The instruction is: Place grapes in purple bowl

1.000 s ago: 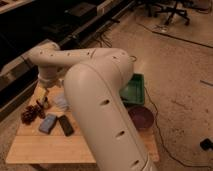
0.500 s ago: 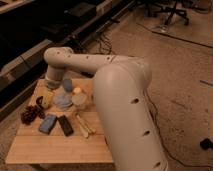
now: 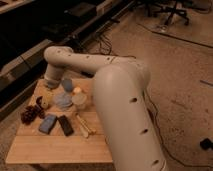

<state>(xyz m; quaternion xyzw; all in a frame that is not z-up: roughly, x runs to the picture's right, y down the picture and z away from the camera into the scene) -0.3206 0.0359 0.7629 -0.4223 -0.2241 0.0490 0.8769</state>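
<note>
Arm (image 3: 122, 105) shifted, gripper (image 3: 45, 98) well above grapes (image 3: 30, 114), bowl hidden

LIGHT: dim, warm indoor glow | BRIGHTEST: pale arm (image 3: 125, 105), wooden table (image 3: 60, 147) | SHADOW: background upper left nearly black | FOCUS: soft blur throughout | GRIPPER: gripper (image 3: 46, 99) high over table's left rear, shaded

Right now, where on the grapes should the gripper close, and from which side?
Probably across the middle of the grapes, from above: they lie as a low bumpy heap on the table by its edge, nothing on top. The gripper hangs well above them, off to the side.
</note>
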